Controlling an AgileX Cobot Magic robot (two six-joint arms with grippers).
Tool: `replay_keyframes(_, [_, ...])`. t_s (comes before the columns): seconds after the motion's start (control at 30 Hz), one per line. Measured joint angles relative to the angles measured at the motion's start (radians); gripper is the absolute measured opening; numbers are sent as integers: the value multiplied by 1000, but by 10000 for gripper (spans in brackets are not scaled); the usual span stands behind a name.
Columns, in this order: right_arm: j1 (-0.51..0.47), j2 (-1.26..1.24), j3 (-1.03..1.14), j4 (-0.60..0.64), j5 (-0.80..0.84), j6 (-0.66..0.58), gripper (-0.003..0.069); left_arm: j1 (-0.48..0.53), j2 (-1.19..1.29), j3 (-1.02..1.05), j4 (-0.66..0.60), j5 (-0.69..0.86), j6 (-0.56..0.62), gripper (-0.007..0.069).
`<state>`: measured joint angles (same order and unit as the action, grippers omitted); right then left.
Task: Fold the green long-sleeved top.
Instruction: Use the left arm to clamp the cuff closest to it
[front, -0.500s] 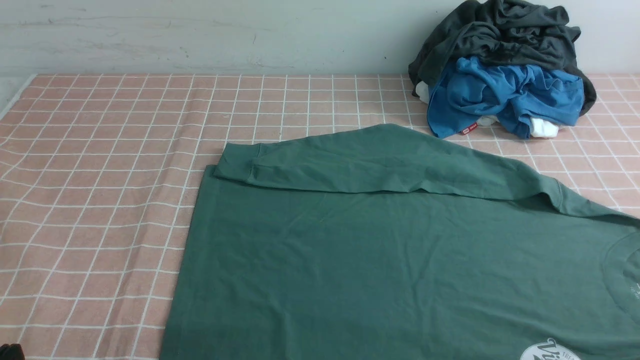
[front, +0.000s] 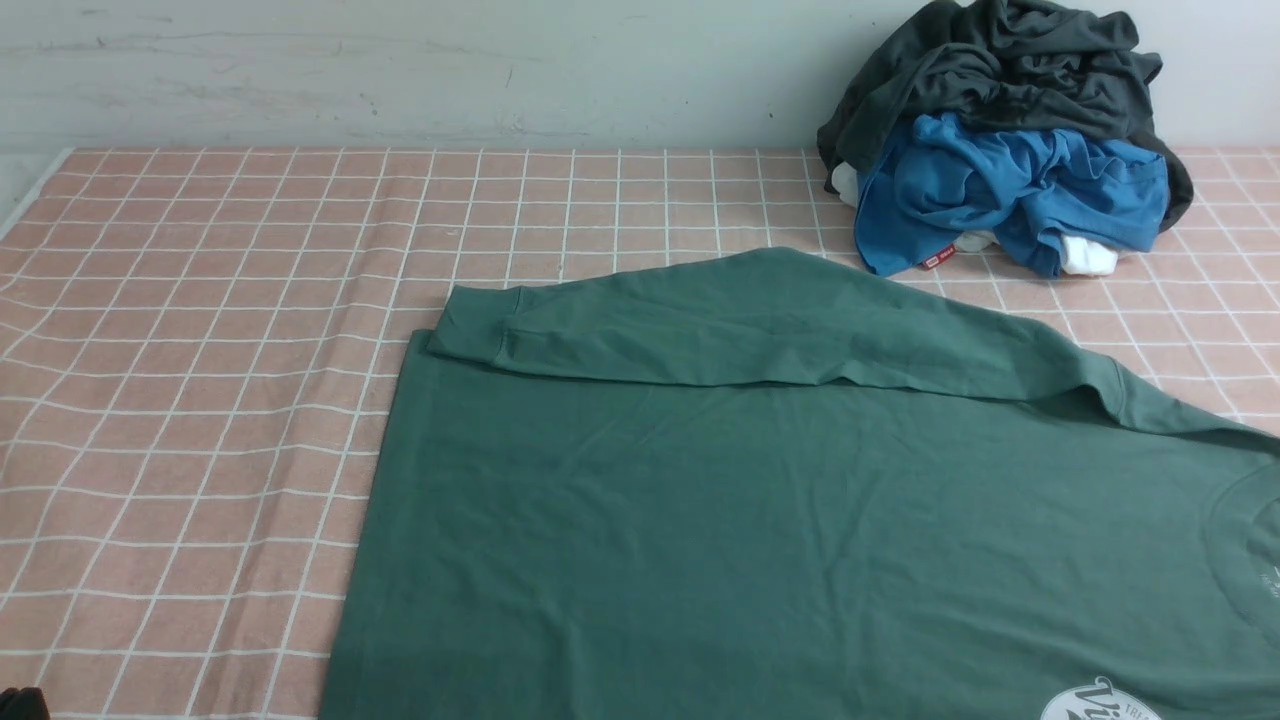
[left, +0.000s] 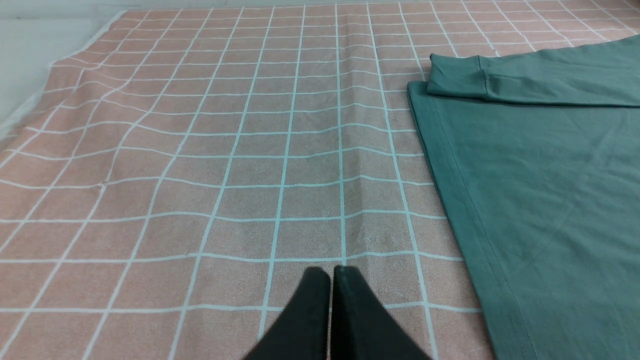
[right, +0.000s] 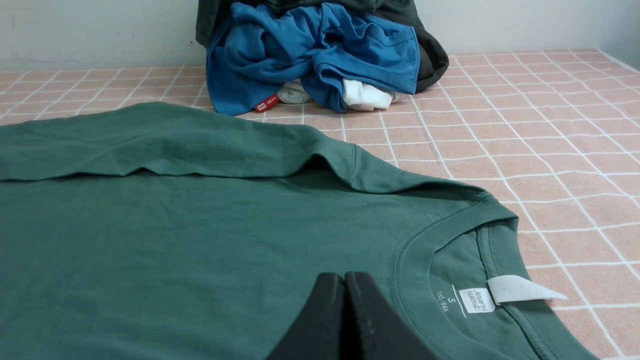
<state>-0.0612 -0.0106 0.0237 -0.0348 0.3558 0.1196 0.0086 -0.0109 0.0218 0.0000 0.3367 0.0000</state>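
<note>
1. Green long-sleeved top (front: 640, 520) lies spread on the worktop (front: 200, 400), hem toward the robot's left, neckline (right: 415, 260) toward its right; near part runs out of the front view.
2. Far sleeve folded in over the body, cuff (front: 478, 322) at the far hem corner; its outer edge bulges toward the clothes pile, its inner edge lies nearly straight, with a small raised pucker near the shoulder seam.
3. Hem edge (left: 465, 185) runs fairly straight from the far corner toward the robot.
4. Left end effector (left: 331, 272): tips pressed together, nothing pinched, over the checked cloth beside the hem.
5. Right end effector (right: 344, 280): tips pressed together, nothing pinched, over the top's body near the neckline; contact can't be told.
6. Open room: wide checked strip on the robot's left of the hem; more checked cloth right of the neckline.
7. Tight spot: blue garment (front: 1020, 190) and dark charcoal-grey garment (front: 1020, 75) piled at the far right by the wall (front: 450, 70), just beyond the folded sleeve.
8. White round logo (front: 1100, 703) cut off by the front view's edge.
</note>
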Motion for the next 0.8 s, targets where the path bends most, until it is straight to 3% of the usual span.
replay_keyframes(0.8, [0,0,0,0,0,0,-14,0,0,0,0,0,0,-3])
